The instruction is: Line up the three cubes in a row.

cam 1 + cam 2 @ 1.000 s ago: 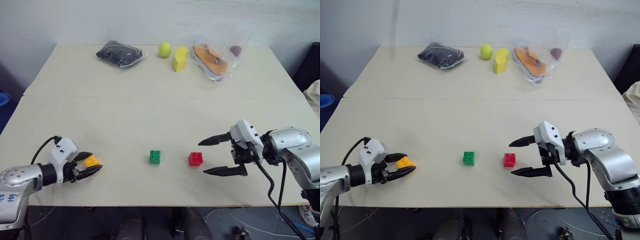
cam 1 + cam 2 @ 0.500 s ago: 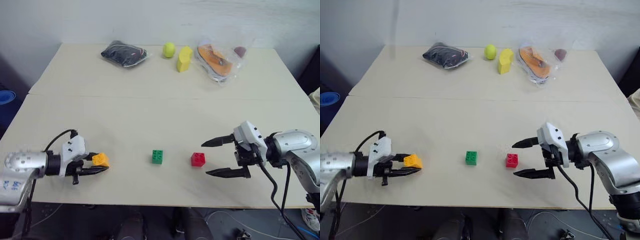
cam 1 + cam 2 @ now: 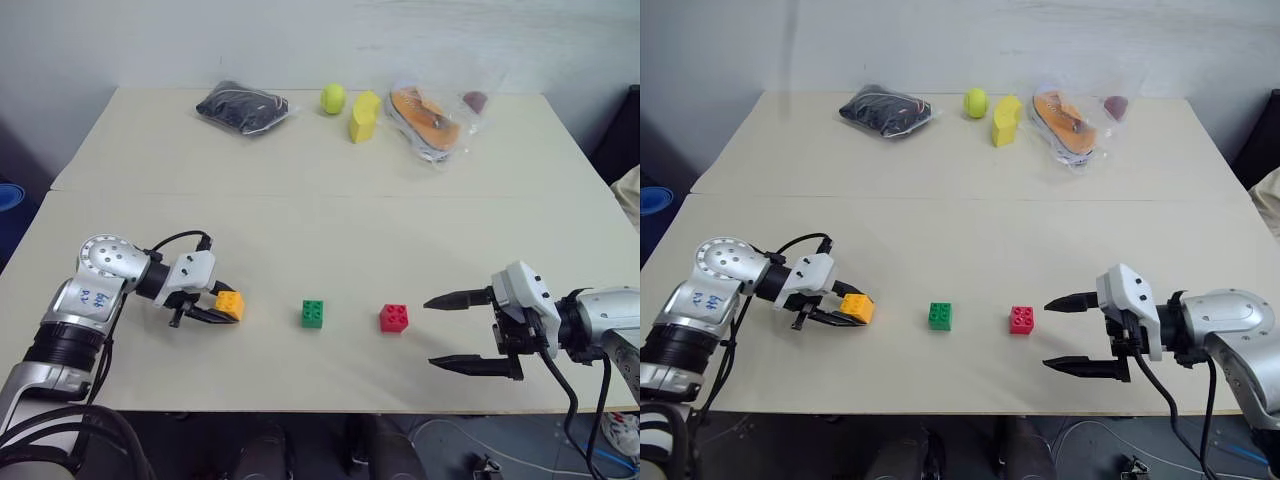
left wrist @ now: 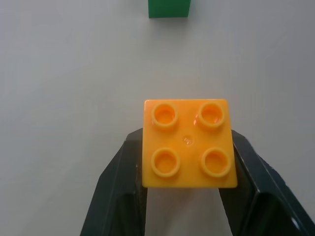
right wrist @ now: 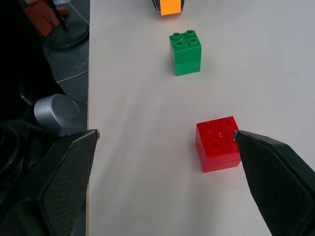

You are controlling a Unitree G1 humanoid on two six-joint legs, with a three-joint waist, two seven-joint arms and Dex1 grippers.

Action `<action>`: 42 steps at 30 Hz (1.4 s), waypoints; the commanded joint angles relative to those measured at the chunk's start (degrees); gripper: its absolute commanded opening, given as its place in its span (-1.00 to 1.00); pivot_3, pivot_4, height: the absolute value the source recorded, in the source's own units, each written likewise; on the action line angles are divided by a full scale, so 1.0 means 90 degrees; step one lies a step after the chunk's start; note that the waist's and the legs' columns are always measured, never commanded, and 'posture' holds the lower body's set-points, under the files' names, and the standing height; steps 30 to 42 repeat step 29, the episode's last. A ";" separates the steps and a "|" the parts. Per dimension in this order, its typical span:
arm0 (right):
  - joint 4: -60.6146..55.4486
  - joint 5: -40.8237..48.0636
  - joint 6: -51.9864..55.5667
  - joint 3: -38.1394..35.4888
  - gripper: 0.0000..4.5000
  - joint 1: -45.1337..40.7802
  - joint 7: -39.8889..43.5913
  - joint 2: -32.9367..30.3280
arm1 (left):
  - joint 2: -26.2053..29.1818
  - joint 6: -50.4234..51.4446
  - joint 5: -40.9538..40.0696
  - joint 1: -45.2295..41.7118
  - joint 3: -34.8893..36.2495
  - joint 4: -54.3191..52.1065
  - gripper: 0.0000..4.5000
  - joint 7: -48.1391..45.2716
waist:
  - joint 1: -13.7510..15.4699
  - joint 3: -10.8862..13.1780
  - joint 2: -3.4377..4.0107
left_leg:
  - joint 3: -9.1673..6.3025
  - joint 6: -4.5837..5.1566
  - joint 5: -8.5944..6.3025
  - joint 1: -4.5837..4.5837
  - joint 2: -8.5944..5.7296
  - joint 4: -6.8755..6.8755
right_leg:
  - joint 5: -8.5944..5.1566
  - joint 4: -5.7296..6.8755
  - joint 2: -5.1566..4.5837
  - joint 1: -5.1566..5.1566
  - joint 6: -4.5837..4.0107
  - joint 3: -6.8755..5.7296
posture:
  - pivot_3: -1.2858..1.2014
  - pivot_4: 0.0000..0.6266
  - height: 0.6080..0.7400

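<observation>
Three studded cubes are near the table's front. My left gripper (image 3: 222,308) is shut on the orange-yellow cube (image 3: 230,303), studs up between the two black fingers (image 4: 118,172), left of the green cube (image 3: 312,313). The red cube (image 3: 394,318) sits on the table right of the green one. The wrist view of the left arm shows the orange cube (image 4: 188,143) held, with the green cube (image 4: 169,8) ahead. My right gripper (image 3: 458,331) stands open to the right of the red cube (image 5: 218,143), apart from it.
Along the back edge of the table (image 3: 300,230) lie a black bag (image 3: 240,106), a yellow-green ball (image 3: 332,97), a plain yellow block (image 3: 362,116) and a clear bag with an orange item (image 3: 428,118). The table's front edge is close below the grippers.
My left gripper closed on the orange-yellow cube and carried it rightward toward the green cube, the studs still facing up. My right gripper drew back to the right, away from the red cube.
</observation>
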 commanded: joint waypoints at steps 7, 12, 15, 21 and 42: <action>-0.0103 0.0074 -0.0036 -0.0275 1.00 0.0047 -0.0085 -0.0141 | -0.0220 -0.0386 0.0182 -0.0302 -0.0049 0.0542 -0.17 -0.0070 | -0.0012 0.0000 0.0000 | -0.0001 0.0003 -0.0001 0.0000 0.0001 0.0006 | 0.0002 0.0001 0.0000 0.0001 0.0003 0.0002 | 0.03 -0.52 1.00; 0.0017 -0.0005 -0.0130 -0.0191 1.00 -0.0039 -0.0083 -0.0128 | -0.0064 -0.0309 0.0121 -0.0201 0.0047 0.0420 0.54 -0.0111 | -0.0009 0.0000 0.0000 | -0.0001 0.0003 -0.0001 0.0000 0.0001 0.0007 | 0.0002 0.0002 -0.0001 0.0001 0.0003 0.0002 | 0.03 -0.52 1.00; 0.0146 -0.0074 -0.0208 -0.0113 1.00 -0.0135 -0.0065 -0.0116 | 0.0164 -0.0165 0.0001 -0.0043 0.0206 0.0176 0.95 -0.0115 | -0.0024 0.0000 0.0000 | -0.0002 0.0003 -0.0001 0.0000 0.0001 0.0008 | 0.0002 0.0002 -0.0001 0.0001 0.0003 0.0001 | 0.03 -0.52 1.00; 0.0908 -0.0294 -0.0633 -0.0446 1.00 -0.0200 0.0410 -0.0462 | 0.1932 0.2236 -0.1423 0.1467 0.2099 -0.2034 0.99 -0.0270 | -0.0095 0.0008 -0.0012 | -0.0002 0.0000 -0.0002 -0.0005 0.0013 0.0005 | 0.0001 0.0000 0.0003 -0.0008 0.0002 0.0006 | 0.03 -0.52 1.00; 0.2355 -0.0508 -0.1107 -0.0555 1.00 -0.0391 0.1151 -0.0932 | 0.2908 0.3767 -0.2467 0.3402 0.4527 -0.3451 0.99 -0.0294 | 0.0031 0.0018 0.0006 | -0.0009 0.0008 -0.0006 0.0007 0.0000 0.0005 | 0.0000 -0.0006 -0.0019 0.0010 0.0002 0.0007 | 0.03 -0.52 1.00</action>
